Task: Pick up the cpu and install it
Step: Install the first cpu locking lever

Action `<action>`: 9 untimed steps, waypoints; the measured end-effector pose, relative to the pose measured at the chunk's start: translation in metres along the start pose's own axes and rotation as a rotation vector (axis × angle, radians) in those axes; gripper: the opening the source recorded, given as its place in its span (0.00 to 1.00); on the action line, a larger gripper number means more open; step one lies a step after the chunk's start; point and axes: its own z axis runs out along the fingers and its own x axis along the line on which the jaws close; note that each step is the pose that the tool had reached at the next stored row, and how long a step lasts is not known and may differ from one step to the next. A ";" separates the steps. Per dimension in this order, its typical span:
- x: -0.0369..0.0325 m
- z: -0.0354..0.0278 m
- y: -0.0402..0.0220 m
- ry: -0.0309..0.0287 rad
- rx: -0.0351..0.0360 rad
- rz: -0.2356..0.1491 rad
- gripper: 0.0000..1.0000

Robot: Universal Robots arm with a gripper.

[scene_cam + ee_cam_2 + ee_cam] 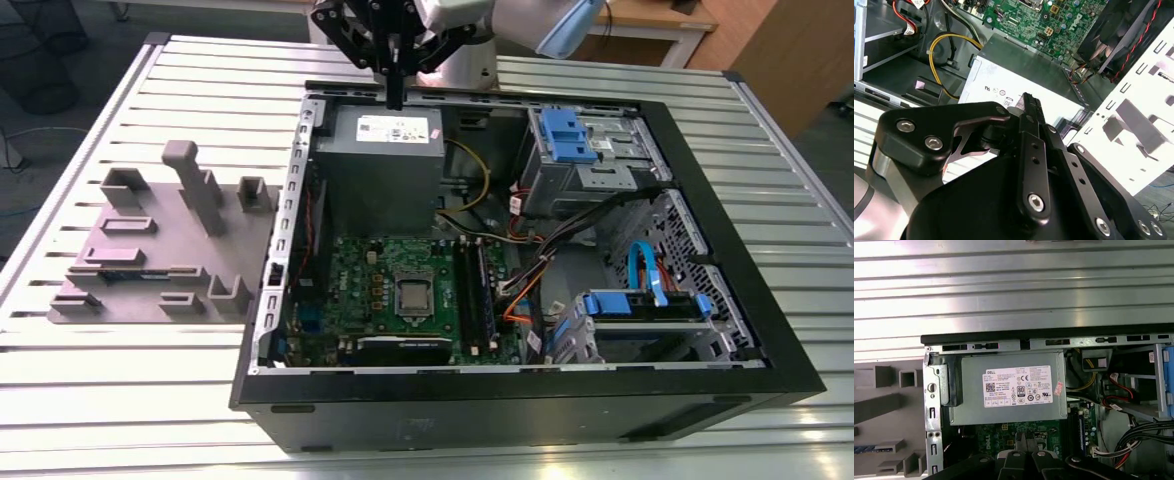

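— So, where is the claw (396, 99)?

— High over the back end of the case (534, 415), above the power supply (380, 150). In the second wrist view its fingers (1029, 107) run together into one narrow bar, closed or very nearly so, and I see nothing between them.

— And the cpu?

— In the socket. I can pick out a small silver square there in the exterior view. The socket (414, 293) sits mid-board (354, 275), well apart from the claw, towards the near end of the case. Its centre looks greyish inside the metal frame, and that is the chip, already seated.

— What about the tray (147, 275)?

— It lies on the desk (214, 90), just beside the case on the exterior view's left. There are upright blocks and shallow pockets, and something bluish in one of them; no silver chip that I can make out.

— How far along, then?

— My judgement: the claw carries nothing. The chip is already in place.
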 end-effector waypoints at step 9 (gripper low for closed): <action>-0.0003 0.0050 -0.0058 0.0063 -0.0015 -0.075 0.10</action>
